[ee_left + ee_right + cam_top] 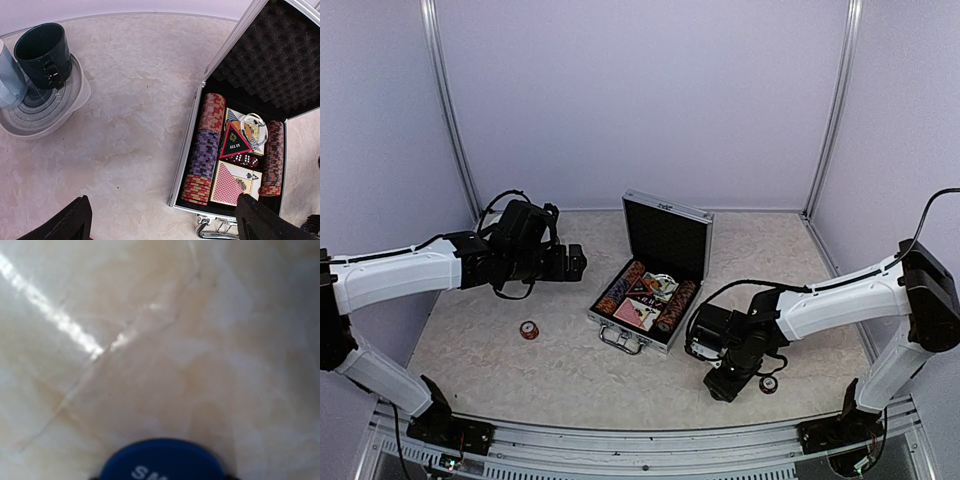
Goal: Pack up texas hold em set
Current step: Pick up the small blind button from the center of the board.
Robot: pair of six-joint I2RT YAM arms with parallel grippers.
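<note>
1. Step in hand, as I judge it: picking up a loose blue button (162,460) from the worktop, right of the open case (658,270).
2. The right gripper (724,384) is low over it; I cannot tell if it pinches.
3. The left gripper (161,212) hangs spread and empty.
4. The next move calls for a firm pinch on the button's thin edge.

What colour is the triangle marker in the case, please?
The marker is red-edged black; left wrist view shows it best.
</note>
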